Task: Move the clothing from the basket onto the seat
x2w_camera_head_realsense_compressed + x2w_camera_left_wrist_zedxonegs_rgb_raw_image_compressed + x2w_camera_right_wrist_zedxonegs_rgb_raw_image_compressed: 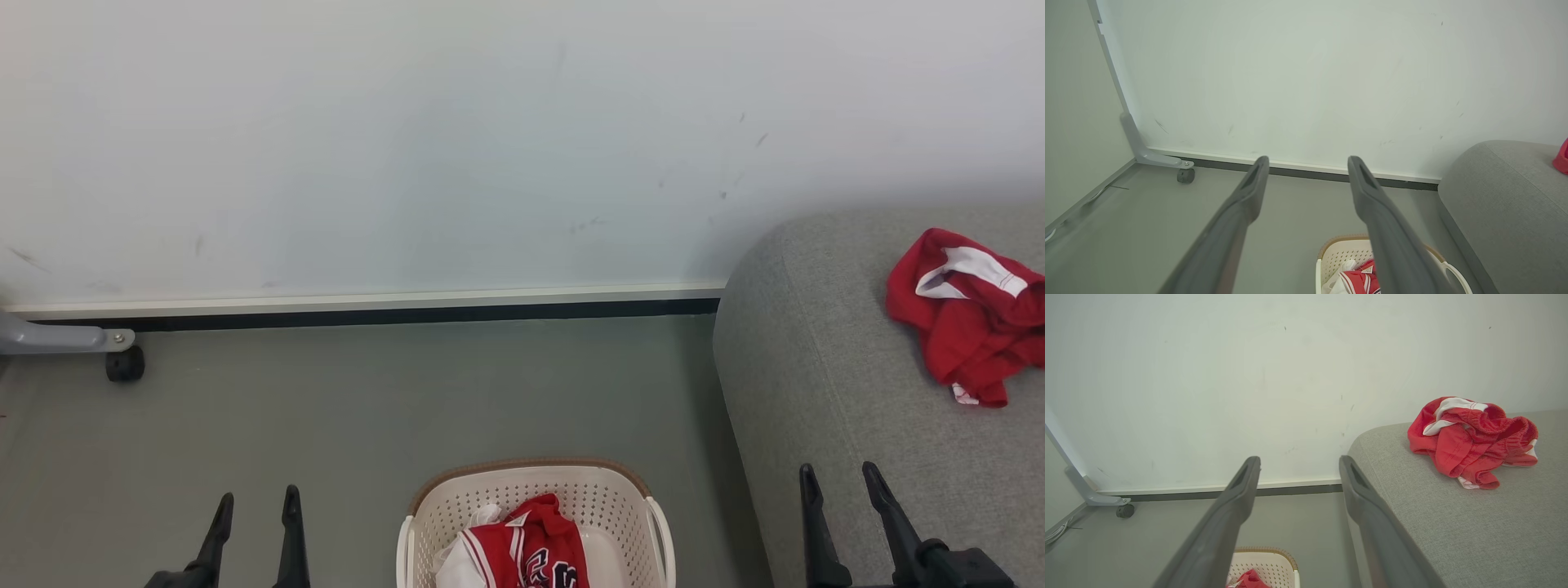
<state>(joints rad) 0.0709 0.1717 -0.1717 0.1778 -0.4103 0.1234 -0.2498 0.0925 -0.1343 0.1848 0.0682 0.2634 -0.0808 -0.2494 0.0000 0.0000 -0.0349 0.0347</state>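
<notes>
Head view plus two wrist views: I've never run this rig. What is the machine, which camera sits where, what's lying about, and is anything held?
A wheeled robot with two arms, each ending in two long dark fingers. The head view looks down from its head: left gripper lower left, right gripper lower right. Each wrist view looks along that arm's own fingers. Both grippers are open, holding nothing. The basket stands on the floor with a red jersey inside. The grey sofa is to the right, one red garment lying on it.
</notes>
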